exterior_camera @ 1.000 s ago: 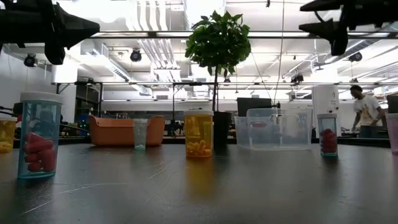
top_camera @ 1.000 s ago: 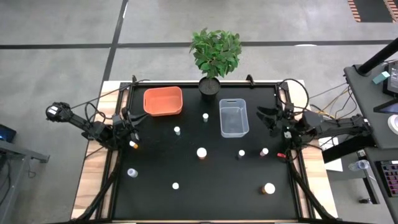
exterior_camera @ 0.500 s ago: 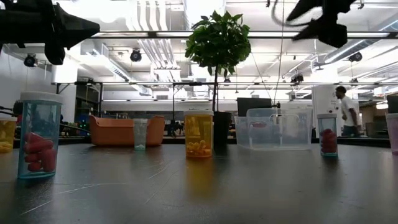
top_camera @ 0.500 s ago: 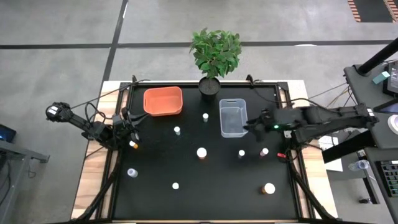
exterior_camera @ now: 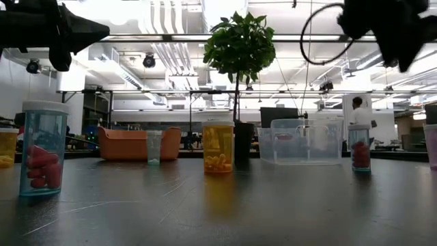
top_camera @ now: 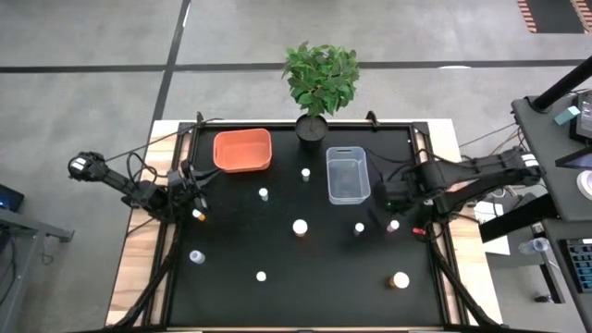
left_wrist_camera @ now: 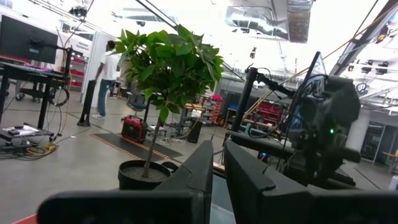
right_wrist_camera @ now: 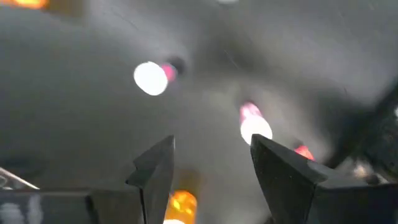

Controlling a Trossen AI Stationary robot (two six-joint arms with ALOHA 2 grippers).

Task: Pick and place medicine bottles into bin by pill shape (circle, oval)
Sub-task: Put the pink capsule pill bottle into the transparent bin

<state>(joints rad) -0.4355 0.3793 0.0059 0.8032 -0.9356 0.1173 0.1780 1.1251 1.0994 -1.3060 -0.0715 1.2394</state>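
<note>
1. Two arms: my right gripper (top_camera: 387, 200) has swung from beside the clear bin (top_camera: 348, 175) half a second ago to a spot over the black table (top_camera: 277, 305) just in front of that bin, above a pink-filled bottle (top_camera: 393, 225); its jaws stand spread, holding nothing
2. My left gripper (top_camera: 191, 190) is unchanged at the table's left edge, jaws pressed nearly together
3. Medicine bottles (top_camera: 300, 227) all stand loose on the table, none in the clear bin or the orange bin (top_camera: 243, 150)
4. The right wrist view shows two white-capped pink bottles (right_wrist_camera: 151, 78) lying ahead of my spread fingers (right_wrist_camera: 155, 171)
5. Only the low view shows bottle contents: red ovals (exterior_camera: 42, 147), yellow rounds (exterior_camera: 218, 146)
6. Potted plant (top_camera: 319, 79) at the table's far edge; a person (exterior_camera: 357, 113) stands in the room behind
</note>
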